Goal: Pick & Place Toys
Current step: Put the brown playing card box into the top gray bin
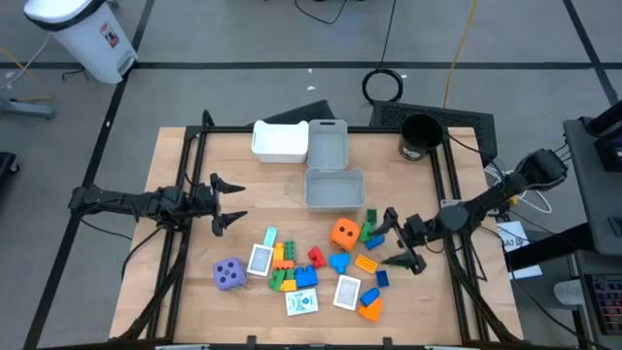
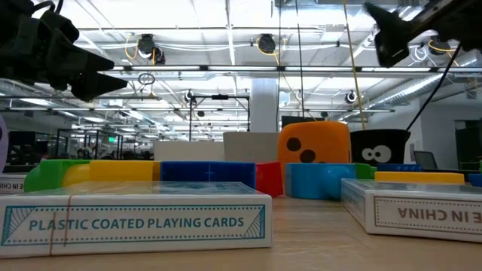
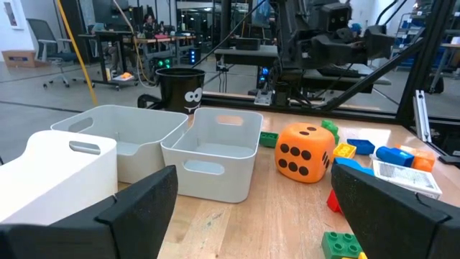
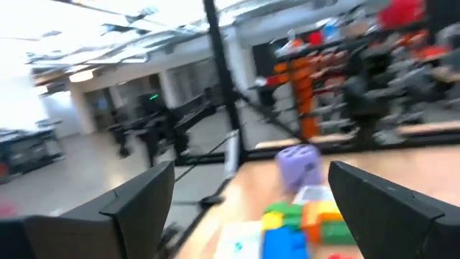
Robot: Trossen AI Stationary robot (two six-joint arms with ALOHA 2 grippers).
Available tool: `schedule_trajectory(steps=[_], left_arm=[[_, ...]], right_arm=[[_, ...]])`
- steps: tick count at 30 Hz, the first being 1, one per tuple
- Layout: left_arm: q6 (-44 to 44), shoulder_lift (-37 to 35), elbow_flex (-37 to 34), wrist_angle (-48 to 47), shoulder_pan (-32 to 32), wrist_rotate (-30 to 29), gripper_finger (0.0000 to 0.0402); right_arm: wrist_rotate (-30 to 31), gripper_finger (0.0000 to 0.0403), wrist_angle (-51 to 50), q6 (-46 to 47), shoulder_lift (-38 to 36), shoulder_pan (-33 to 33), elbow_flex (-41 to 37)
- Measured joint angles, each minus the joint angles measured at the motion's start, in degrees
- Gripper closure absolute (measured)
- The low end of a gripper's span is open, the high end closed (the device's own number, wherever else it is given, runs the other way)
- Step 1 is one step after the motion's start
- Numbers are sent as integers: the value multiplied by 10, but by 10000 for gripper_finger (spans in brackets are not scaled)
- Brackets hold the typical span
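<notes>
The toys lie in a loose heap on the table's near middle: an orange die (image 1: pixel 344 232), a purple die (image 1: pixel 229 274), several coloured blocks (image 1: pixel 292 268) and white card packs (image 1: pixel 348 291). My right gripper (image 1: pixel 397 238) is open and empty, just right of the heap, beside a green block (image 1: pixel 370 227) and an orange block (image 1: pixel 366 262). My left gripper (image 1: pixel 231 202) is open and empty at the table's left, above the wood. The left wrist view shows the orange die (image 3: pixel 305 152) ahead of the left gripper's fingers (image 3: pixel 140 205).
Three bins stand at the far middle: a white one (image 1: pixel 280 142), a grey one (image 1: pixel 328 144), another grey one (image 1: pixel 334 190). A black cup (image 1: pixel 420 135) stands at the far right. Bare wood lies between my left gripper and the heap.
</notes>
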Motion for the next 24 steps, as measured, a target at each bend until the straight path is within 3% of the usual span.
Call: schedule_trajectory(steps=[11, 24], left_arm=[[0, 0, 0, 0, 0, 0, 27], [0, 0, 0, 0, 0, 0, 27]], right_arm=[[-3, 57, 11, 11, 0, 145, 0], [20, 57, 26, -37, 0, 218, 0]])
